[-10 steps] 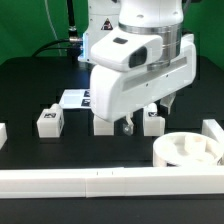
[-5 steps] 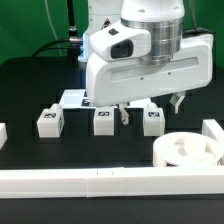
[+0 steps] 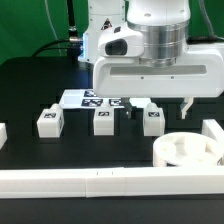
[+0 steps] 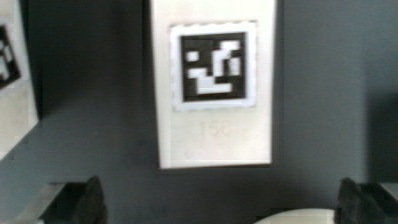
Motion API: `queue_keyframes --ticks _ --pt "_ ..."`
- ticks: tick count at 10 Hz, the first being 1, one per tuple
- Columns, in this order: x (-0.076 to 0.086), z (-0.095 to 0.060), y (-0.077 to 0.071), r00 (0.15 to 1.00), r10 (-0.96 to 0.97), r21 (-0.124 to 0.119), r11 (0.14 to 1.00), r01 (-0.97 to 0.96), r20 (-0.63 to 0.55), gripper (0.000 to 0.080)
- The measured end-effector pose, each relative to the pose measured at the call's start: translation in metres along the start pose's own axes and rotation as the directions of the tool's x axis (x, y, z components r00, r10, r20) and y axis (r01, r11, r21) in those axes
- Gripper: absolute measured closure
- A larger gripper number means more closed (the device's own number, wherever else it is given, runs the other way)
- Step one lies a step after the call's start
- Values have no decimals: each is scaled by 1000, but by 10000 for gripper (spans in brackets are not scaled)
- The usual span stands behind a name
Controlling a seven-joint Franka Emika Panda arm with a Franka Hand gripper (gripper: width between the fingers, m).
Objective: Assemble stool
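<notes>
Pincer (image 3: 160, 108) wide open, empty, hovering above leg (image 3: 152, 122) nearest seat disc (image 3: 190, 150); second leg (image 3: 103, 121) and third leg (image 3: 48, 121) farther from disc, on counter (image 3: 30, 75). Centre jaws across leg's narrow sides, drop straight, close once straddling. Keep clear of disc rim; avoid nudging leg sideways.

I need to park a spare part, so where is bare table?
The widest bare table lies between the three legs and the front rail, on the exterior view's left of the round seat. That view's right is crowded: hand over the end leg.
</notes>
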State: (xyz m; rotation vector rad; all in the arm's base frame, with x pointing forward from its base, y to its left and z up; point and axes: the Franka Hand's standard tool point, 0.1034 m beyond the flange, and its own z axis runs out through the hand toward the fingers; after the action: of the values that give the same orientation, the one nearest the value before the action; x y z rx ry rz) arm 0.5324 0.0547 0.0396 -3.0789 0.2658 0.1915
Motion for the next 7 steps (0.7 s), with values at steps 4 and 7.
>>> queue_keyframes --ticks 4,7 --pt "-10 1 2 992 -36 -5 999 36 125 151" --pt "-9 4 -2 951 -41 -10 999 46 306 151"
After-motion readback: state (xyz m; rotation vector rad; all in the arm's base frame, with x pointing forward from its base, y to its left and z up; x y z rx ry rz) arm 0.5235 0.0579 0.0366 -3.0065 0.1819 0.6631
